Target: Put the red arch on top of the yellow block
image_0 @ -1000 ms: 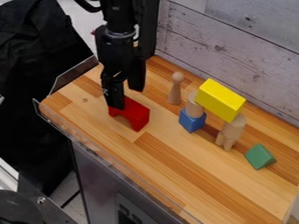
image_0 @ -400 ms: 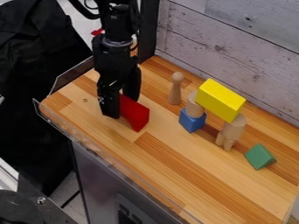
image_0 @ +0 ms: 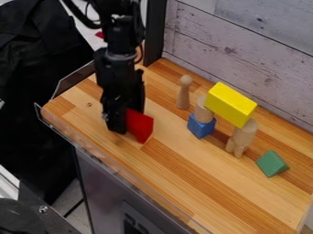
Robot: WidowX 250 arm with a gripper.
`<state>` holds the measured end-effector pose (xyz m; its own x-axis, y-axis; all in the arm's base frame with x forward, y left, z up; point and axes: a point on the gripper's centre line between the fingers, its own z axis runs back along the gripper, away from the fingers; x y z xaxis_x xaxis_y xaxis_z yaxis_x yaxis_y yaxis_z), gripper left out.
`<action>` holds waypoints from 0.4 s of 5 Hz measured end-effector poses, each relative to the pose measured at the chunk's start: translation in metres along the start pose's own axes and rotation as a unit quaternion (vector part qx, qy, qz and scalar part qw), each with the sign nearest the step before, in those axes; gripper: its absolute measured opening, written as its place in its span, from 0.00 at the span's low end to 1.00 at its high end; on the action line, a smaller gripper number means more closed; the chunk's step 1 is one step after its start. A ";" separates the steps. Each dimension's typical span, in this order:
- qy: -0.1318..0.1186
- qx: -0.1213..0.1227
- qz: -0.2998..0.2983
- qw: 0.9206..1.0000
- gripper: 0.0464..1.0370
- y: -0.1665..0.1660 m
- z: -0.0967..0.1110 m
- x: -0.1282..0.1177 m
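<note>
Camera view shows the black gripper (image_0: 128, 120) at the left of the wooden tabletop (image_0: 183, 164), grasping the red arch (image_0: 142, 127) between its two fingers, low over the wood. Well to the right of the arch, the yellow block (image_0: 231, 104) lies raised like a bridge, tilted in the view. Under its left end is a wooden cylinder (image_0: 203, 110) on a blue block (image_0: 201, 126); under its right end are pale wooden pieces (image_0: 244, 134). A round-headed peg (image_0: 183, 94) stands upright on the far side, and a green triangular block (image_0: 272, 163) lies to the right.

The red arch (image_0: 140, 125) is left of the yellow block (image_0: 231, 104).
</note>
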<state>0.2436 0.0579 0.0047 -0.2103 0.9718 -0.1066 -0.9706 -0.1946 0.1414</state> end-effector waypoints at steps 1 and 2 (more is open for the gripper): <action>0.004 -0.047 0.003 0.999 0.54 -0.002 0.019 -0.004; -0.011 -0.129 0.001 0.992 0.54 -0.007 0.066 -0.012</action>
<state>0.2605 0.0568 0.0703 -0.2115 0.9737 -0.0849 -0.9687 -0.2204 -0.1144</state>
